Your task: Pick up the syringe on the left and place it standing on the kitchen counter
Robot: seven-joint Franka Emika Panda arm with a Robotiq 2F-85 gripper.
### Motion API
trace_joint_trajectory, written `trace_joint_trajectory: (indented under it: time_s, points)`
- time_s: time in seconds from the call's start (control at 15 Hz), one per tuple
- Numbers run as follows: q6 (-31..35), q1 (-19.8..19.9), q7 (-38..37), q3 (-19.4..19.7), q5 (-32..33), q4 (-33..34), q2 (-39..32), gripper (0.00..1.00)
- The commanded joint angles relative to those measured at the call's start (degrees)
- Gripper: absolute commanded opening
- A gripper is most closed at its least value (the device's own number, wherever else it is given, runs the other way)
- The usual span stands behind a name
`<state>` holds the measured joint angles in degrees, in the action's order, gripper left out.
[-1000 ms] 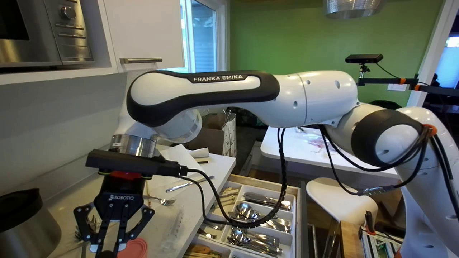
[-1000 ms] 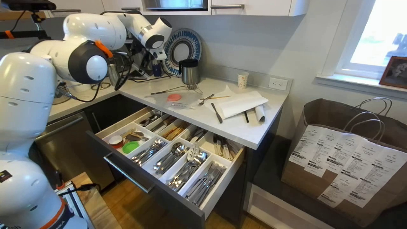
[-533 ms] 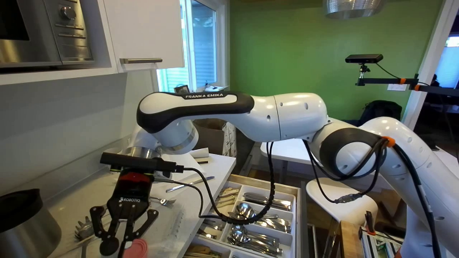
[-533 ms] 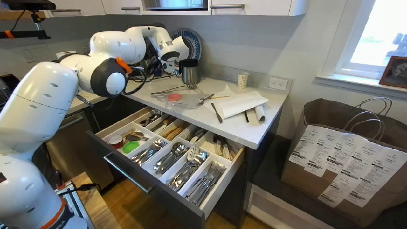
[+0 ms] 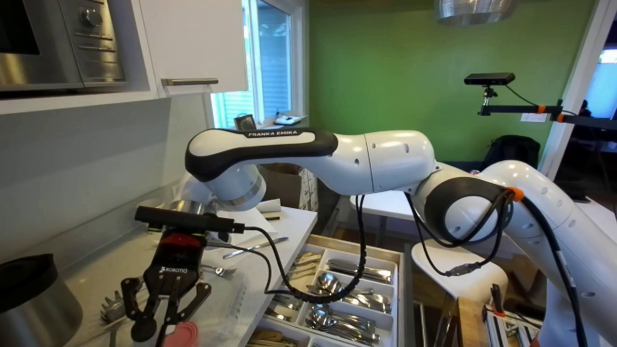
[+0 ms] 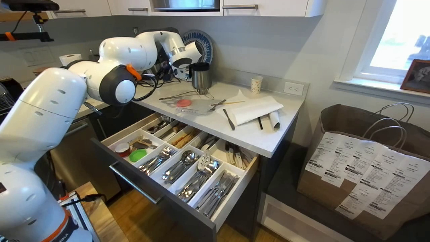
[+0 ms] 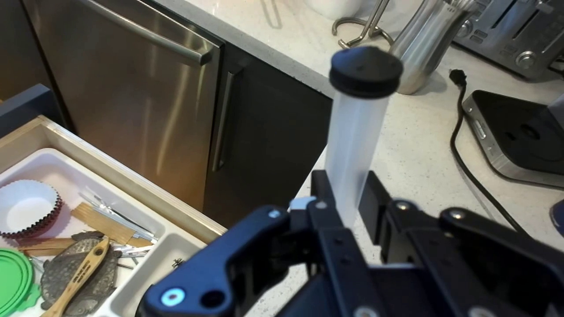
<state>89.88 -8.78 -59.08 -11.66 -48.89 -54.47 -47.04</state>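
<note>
In the wrist view my gripper is shut on a syringe, a translucent tube with a wide black end. The fingers sit on either side of the tube; its lower part is hidden behind a finger. In an exterior view the gripper is over the kitchen counter, with the syringe's black round end at its fingertips. Whether the syringe touches the counter I cannot tell. The pale counter shows in an exterior view too, where the gripper is hidden behind the arm.
A steel pitcher stands beside the gripper. A pink lid, a clear plastic piece, a fork and a knife lie on the counter. A paper cup stands behind. A cutlery drawer is open.
The arm has come down and reached farther over the counter, most of it in the first half second. The gripper has shifted right in an exterior view, still holding the syringe.
</note>
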Motion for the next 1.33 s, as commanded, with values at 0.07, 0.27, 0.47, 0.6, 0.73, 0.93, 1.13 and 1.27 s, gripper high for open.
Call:
trace_joint_trajectory:
  time_s: [0.07,0.27,0.47,0.6,0.73,0.93,1.13,1.27]
  points:
    - [-0.5,0.3,-2.6,0.5,-1.2,2.0,-2.2,0.05]
    - [-1.3,1.6,-4.7,0.5,-2.1,2.6,-4.5,0.05]
    - [-1.8,2.6,-6.9,0.4,-3.0,3.5,-7.1,0.05]
    - [-1.9,3.0,-8.0,0.4,-3.4,4.6,-9.1,0.05]
    - [-2.1,3.3,-9.0,0.2,-3.7,6.0,-10.9,0.05]
    - [-2.0,3.2,-10.1,0.2,-3.6,8.2,-13.1,0.05]
    - [-1.9,3.2,-11.8,0.2,-3.1,10.1,-14.8,0.05]
    - [-1.9,3.1,-12.7,0.1,-2.9,11.0,-15.5,0.05]
